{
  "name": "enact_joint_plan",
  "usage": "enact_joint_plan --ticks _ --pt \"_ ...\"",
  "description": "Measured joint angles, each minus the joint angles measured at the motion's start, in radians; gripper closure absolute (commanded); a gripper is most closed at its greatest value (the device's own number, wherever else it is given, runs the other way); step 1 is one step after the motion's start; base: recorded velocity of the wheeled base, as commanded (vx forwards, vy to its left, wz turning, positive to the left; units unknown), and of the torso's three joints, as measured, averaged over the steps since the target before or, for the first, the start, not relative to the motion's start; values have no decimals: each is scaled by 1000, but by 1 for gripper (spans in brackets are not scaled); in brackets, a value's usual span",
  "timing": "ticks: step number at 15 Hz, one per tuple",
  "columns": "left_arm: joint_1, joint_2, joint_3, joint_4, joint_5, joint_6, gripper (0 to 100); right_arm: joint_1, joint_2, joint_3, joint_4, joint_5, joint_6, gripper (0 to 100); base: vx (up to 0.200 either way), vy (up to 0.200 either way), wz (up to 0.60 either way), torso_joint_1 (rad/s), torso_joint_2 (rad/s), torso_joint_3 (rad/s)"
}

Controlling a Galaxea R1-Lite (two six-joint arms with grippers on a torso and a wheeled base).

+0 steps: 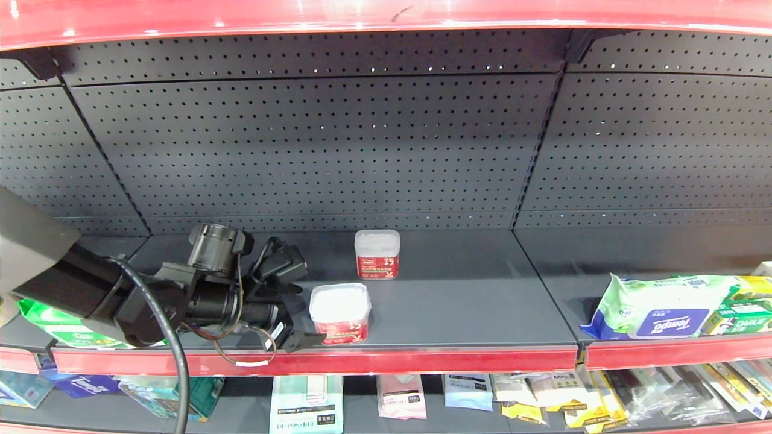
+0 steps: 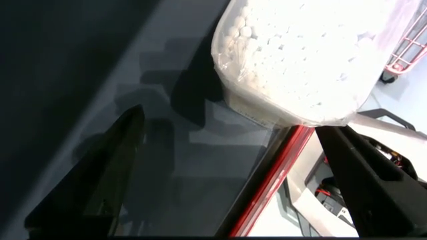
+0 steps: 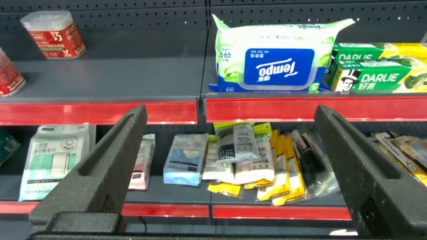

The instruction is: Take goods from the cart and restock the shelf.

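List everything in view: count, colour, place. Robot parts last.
rear tub: 1, clear with white contents and red label; centre bay, toward the back.
front tub: 1, same colours; centre bay, near the front edge.
wipes pack: 1, green, white and blue; right bay.
toothpaste boxes: 2 visible, green and yellow; right of the wipes pack.
green pack: 1, green; left bay, partly behind the arm.
small packets: many, mixed colours; tier below.
shelf: 1, dark grey with red front edge.
left gripper: 1, black, open; beside the front tub.
right gripper: 1, black, open; out in front of the shelf.
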Motion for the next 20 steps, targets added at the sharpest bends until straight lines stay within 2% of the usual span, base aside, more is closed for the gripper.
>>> enact_joint_plan --ticks 12,15,18,20 --pt "18 -5 13 -1 0 3 0 0 0 0 0 0 0 0 0 0 0 0 0 0" --pt "59 -44 50 1 6 26 0 0 0 0 0 0 0 0 0 0 0 0 0 0" --pt "120 -81 95 -11 13 97 0 0 0 0 0 0 0 0 0 0 0 0 0 0" --pt "148 -88 98 -45 42 103 0 0 0 0 0 0 0 0 0 0 0 0 0 0"
